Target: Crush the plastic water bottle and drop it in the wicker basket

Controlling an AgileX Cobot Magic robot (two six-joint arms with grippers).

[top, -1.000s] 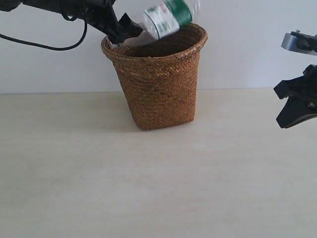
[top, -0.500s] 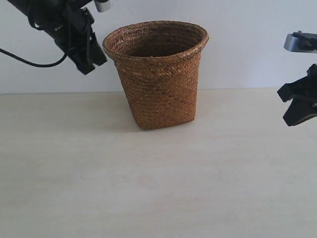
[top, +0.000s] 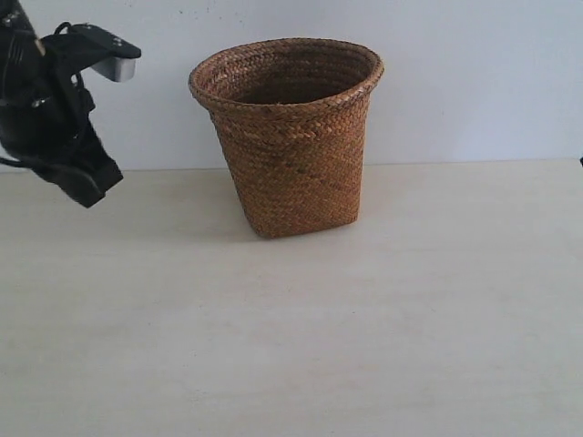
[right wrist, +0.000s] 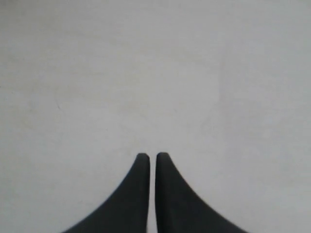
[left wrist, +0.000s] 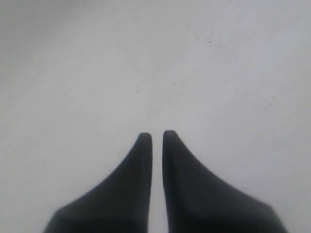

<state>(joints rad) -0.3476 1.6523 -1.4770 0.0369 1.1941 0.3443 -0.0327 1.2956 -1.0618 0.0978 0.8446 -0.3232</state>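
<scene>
Two pincers logged, both empty.

Item 1, left gripper (left wrist: 156, 136): black fingers (left wrist: 131, 189) drawn together, only a hairline slit betw. the tips, nothing held. Left wrist view: plain pale surface beyond the tips. Ext. view: sits well to the left of the wicker basket (top: 291, 146), clear of it, tips angled down, approx. level w/ the basket's mid-body. Silver-grey camera block (top: 114, 64) on top of the arm, about level w/ the basket rim.

Item 2, right gripper (right wrist: 152, 156): black fingers (right wrist: 129, 204) likewise pressed nearly tip to tip, thin slit only, nothing held. Right wrist view: pale surface beyond the tips. Position rel. to the basket can't be told.

Item 3, wicker basket: brown woven, upright, round flared braided rim, narrower squarish base. Stands on a pale table (top: 291, 346) w/ a white wall (top: 474, 82) behind.

Item 4, plastic water bottle: not visible in any view. Basket interior below the rim is hidden from the ext. cam, so whether the bottle lies inside can't be told.
</scene>
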